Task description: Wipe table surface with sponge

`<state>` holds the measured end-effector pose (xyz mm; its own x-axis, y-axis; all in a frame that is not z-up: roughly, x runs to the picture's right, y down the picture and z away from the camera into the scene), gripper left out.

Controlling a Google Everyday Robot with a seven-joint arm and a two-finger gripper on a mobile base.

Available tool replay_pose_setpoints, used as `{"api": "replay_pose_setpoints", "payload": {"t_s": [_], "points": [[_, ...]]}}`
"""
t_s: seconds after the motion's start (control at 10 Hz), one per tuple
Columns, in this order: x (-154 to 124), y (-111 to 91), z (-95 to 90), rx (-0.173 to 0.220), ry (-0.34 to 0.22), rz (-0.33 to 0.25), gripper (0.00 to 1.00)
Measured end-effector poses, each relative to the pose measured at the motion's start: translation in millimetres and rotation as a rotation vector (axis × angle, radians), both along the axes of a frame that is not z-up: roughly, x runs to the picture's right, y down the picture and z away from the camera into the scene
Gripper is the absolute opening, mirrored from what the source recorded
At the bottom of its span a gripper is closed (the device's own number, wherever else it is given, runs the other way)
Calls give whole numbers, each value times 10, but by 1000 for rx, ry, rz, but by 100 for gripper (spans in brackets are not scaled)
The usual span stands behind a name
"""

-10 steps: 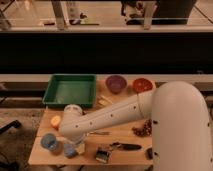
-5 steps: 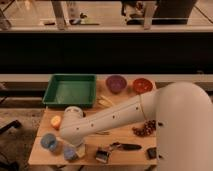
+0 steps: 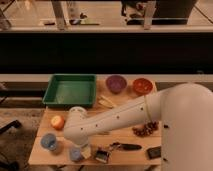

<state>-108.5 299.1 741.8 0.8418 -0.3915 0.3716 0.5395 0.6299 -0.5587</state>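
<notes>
Arm point(image 3: 130, 116) fills the right side of the view, white and thick, reaching down-left across the counter point(image 3: 125, 155), a light-brown wooden top. Green tray point(image 3: 70, 90) sits at the back left; purple bowl point(image 3: 116, 83) and orange bowl point(image 3: 142, 85) are right of it along the back edge. Blue cup point(image 3: 49, 142) stands at the front left corner, an orange ball point(image 3: 57, 121) just behind it. Dark clump point(image 3: 145, 129) lies near the arm's right side, a black-handled brush point(image 3: 120, 146) near the front edge, a small dark block point(image 3: 154, 152) at front right. Hand point(image 3: 81, 151) is low at the front left, fingers partly open, and looks clamped on the sponge point(image 3: 75, 153), a small blue block right at the counter near the front edge; the contact itself is hard to make out. Judgement: wipe step is in hand. To do it well, keep the sponge flat and pressed down, stroke across the bare wood between cup and brush, and steer wide of the cup, which looks easy to knock off the corner. Counter is small and crowded, so short strokes seem safer. Room behind is dark, with a rail and a bright floor beyond.
</notes>
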Motion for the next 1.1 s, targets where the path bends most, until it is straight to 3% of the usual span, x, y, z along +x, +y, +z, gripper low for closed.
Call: {"api": "replay_pose_setpoints", "payload": {"t_s": [0.4, 0.6, 0.9, 1.1], "points": [[145, -176, 179, 31, 50, 31, 22], [-59, -185, 196, 41, 28, 23, 22], [-394, -37, 173, 24, -26, -11, 22], [-465, 68, 108, 7, -53, -33, 22]]}}
